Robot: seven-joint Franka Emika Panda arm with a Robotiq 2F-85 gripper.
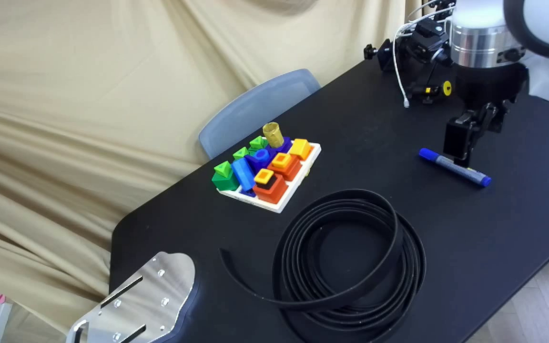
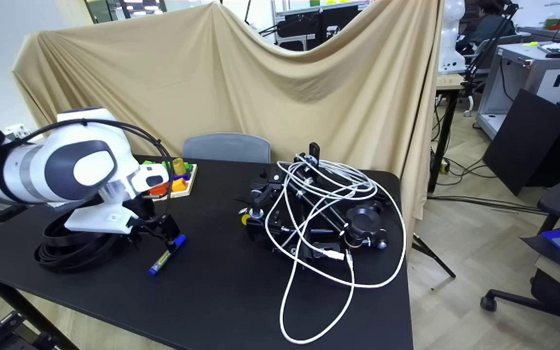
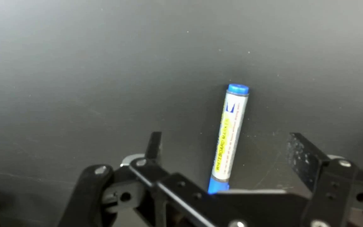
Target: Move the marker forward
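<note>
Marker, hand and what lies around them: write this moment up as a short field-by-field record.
marker: flat on the table, blue at both ends
label: reads WHITEBOARD MARKER
hand: open, fingers either side of the marker in the wrist view
grip: none
coil: black, on the table
blocks: several colours, on a white tray
cable: white, draped over black gear
chair: beyond the table, in both exterior views
</note>
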